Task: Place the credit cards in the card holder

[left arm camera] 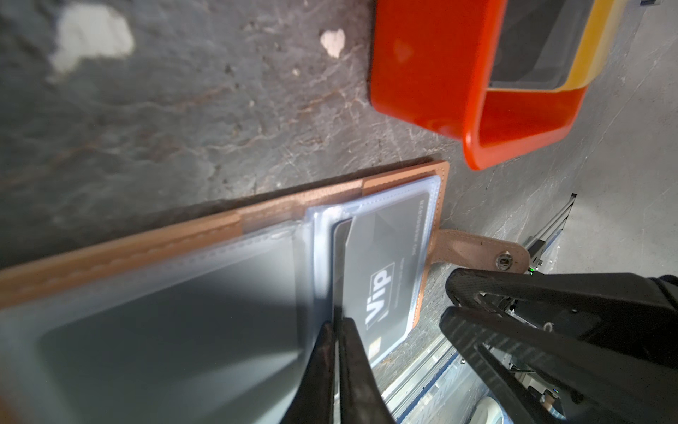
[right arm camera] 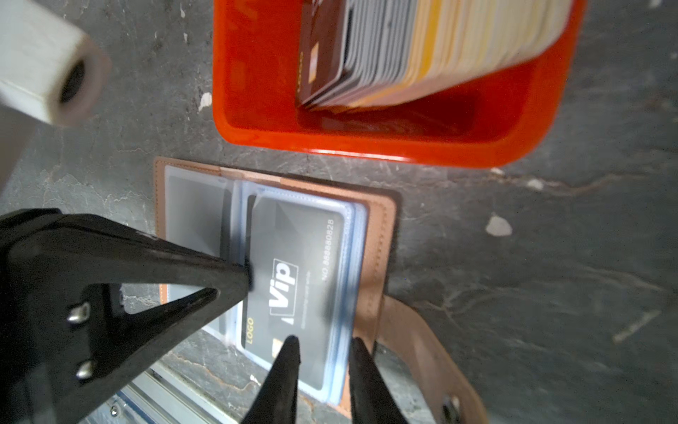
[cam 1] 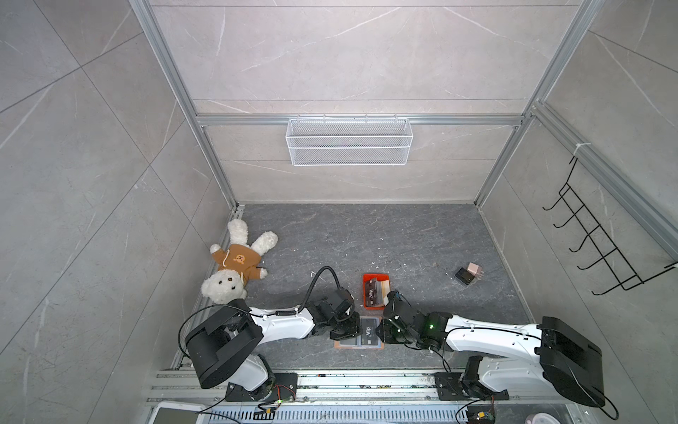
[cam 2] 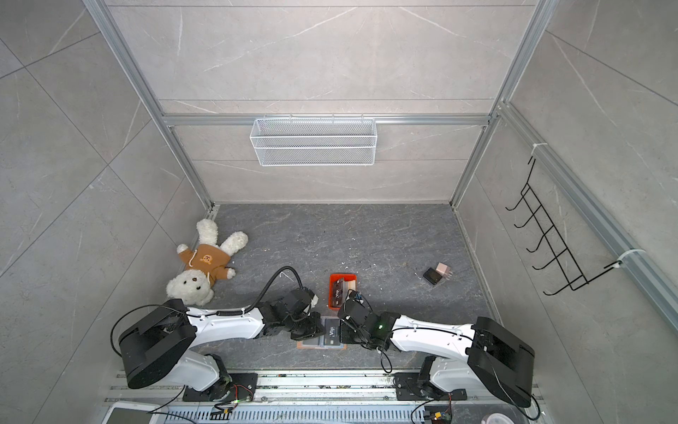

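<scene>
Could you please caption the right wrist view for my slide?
Right fingers open above a VIP card in the card holder, beside the tray of cards.

Top views look bright and sharp, bent at edges; wrist views look blurry, white glare on the card holder [left arm camera: 227,286]

The card holder [right arm camera: 381,235] has a matt, grained, stitched leather-look cover, a metal snap [left arm camera: 504,261] and clear glossy plastic sleeves [right arm camera: 350,257]. The credit card [right arm camera: 293,238] looks like smooth satin plastic. The tray [right arm camera: 257,110] is glossy orange-red plastic. The surface [right arm camera: 513,293] is rough and mottled like stone.
</scene>
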You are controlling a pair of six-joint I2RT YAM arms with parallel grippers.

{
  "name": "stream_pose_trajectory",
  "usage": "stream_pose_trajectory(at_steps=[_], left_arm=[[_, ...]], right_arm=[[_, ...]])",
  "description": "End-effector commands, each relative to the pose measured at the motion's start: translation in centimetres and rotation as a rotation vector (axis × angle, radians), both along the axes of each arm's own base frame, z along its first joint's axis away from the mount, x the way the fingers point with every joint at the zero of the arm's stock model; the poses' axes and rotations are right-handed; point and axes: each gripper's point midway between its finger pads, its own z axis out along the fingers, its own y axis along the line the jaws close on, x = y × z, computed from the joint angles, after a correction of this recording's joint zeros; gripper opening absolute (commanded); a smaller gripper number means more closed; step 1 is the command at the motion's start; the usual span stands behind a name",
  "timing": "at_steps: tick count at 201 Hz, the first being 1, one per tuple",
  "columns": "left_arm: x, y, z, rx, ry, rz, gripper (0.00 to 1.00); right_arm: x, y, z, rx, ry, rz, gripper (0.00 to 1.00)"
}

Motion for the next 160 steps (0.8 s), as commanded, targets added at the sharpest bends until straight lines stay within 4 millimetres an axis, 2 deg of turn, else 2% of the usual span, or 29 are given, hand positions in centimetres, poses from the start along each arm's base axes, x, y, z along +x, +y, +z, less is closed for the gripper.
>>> stream_pose_trajectory(at_steps=[1, 70, 160], left_arm=[[0.3, -0.6, 0.2, 0.007, -0.008, -0.007, 0.09], [0.1, 0.2, -0.5, 0.054, 0.000, 0.010, 0.05], [-0.1, 0.6, -0.7, 0.054, 0.006, 0.029, 0.00]], right_arm=[[-0.2, -0.1, -0.4, 0.008, 0.013, -0.006, 0.30], [-0.1, -0.2, -0.7, 0.002, 0.016, -0.012, 0.34], [-0.2, 0.2, -1.1, 0.016, 0.024, -0.004, 0.34]])
